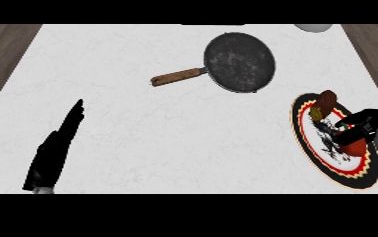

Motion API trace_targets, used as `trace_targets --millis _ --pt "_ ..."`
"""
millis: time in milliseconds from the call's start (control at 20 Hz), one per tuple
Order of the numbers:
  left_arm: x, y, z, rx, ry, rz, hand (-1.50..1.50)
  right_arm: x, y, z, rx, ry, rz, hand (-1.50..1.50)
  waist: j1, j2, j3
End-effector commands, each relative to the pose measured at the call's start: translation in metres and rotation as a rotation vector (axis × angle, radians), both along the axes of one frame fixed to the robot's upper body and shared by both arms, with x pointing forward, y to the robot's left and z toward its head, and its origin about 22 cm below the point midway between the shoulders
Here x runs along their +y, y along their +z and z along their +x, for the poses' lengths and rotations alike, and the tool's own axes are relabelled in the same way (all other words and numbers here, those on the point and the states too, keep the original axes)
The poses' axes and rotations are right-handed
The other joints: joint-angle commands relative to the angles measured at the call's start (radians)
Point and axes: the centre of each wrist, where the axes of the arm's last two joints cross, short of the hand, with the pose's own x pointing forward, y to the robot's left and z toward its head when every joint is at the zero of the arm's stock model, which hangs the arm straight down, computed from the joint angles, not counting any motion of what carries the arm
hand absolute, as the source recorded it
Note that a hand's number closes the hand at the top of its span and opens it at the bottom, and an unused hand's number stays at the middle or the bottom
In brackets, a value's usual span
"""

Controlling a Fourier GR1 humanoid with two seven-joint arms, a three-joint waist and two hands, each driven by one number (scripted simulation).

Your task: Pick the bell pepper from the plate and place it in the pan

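Head view, status: I see the bell pepper (325,102) on the plate (310,146) at right of frame — upper part of the plate, reddish-brown w/ a yellowish patch. Right hand (357,126) sits over the plate just below the pepper; fingers curled, but I cannot tell if they grip anything. Pan (239,62) upper centre, handle pointing lower left. Left hand (55,148) lower left — fingers straight, holding nothing.
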Motion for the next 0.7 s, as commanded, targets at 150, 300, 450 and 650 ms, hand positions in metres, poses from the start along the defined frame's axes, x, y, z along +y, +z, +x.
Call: trace_targets --millis 150,300,450,650 --pt "-0.002 0.006 -0.001 0.007 0.011 -0.005 0.00 0.004 -0.019 0.004 -0.042 -0.033 0.111 1.50 0.007 0.005 0.009" --pt "-0.025 -0.003 -0.001 0.013 0.008 -0.007 0.00 -0.006 -0.019 -0.022 -0.051 -0.023 0.082 1.50 -0.005 0.003 0.009" --pt "0.002 -0.007 0.007 0.001 0.014 0.010 0.00 0.029 -0.007 -0.006 -0.106 -0.102 0.002 1.50 -0.010 0.001 0.008" --pt "0.010 0.005 -0.003 0.012 0.036 0.010 0.00 0.097 -0.033 -0.011 -0.119 -0.349 -0.136 1.50 -0.023 -0.019 0.002"
